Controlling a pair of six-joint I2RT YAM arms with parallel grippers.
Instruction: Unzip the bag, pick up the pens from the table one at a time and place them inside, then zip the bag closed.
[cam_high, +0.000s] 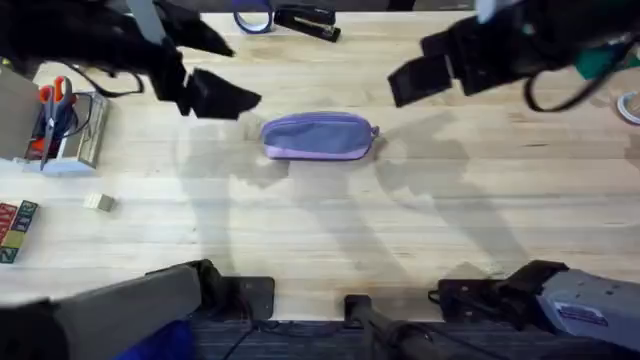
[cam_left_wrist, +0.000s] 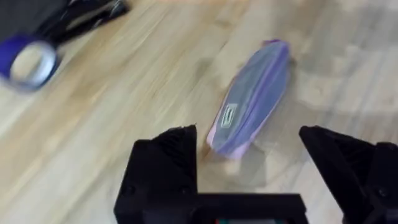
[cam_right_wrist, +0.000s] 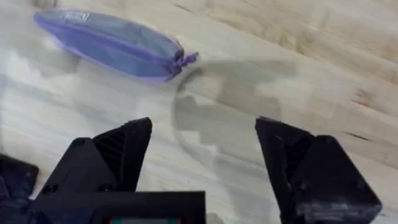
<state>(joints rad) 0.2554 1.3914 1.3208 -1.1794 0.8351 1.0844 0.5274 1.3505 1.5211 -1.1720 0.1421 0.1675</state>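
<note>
Your left end effector (cam_left_wrist: 249, 180) hangs with its black fingers spread wide and nothing between them; in its wrist view the near end of the bag (cam_left_wrist: 252, 102) lies just beyond the gap, not touched. Your right end effector (cam_right_wrist: 202, 168) is likewise wide and empty, with the bag (cam_right_wrist: 109, 40) farther off and its zipper pull at the end that points toward that side.

From overhead, the left end effector (cam_high: 215, 95) sits up and to the left of the bag (cam_high: 318, 136), near but apart from it, while the right end effector (cam_high: 420, 75) sits up and to the right, also apart. Both arms reach forward from their bases at the near edge and hover above the worktop (cam_high: 330, 230), flanking the bag, which lies flat near the middle, long axis across the worktop.

The bag looks zipped shut along its length, and I can make out no pens on the worktop, so I judge you are either at the opening step or already finished with the closing one; the frames alone do not settle which. If the zipper is to be worked, you need one end effector to pin the fabric at the far end while the other closes on the small pull. That pull is tiny and the pouch is soft, so expect it to slide unless it is held down.

Farther out lie a black stapler (cam_high: 307, 22) and a roll of blue tape (cam_high: 253, 20) at the far edge.
</note>
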